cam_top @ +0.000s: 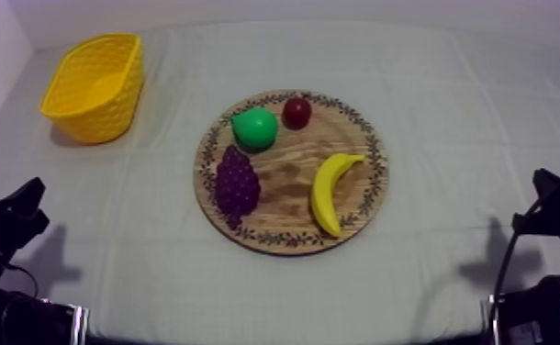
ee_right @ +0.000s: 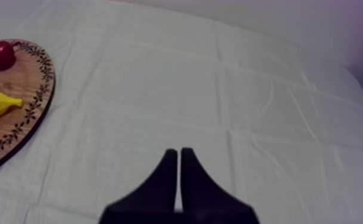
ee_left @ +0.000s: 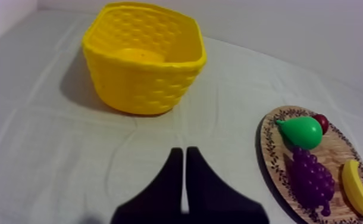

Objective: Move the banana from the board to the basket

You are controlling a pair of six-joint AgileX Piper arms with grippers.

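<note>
The banana [cam_top: 332,191] is lying on the wooden board [cam_top: 288,179], well apart from the yellow basket [cam_top: 109,124]. The left gripper [ee_left: 184,152] and right gripper [ee_right: 178,153] are idling well above the table, fingers pressed together on nothing, presumably awaiting the reach.

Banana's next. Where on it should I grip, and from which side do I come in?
Probably its thick middle, coming straight down from above and closing across its width. The banana lies flat on the wooden board, curved, with bare wood on both sides and the grapes well apart, so there should be room to close.
</note>
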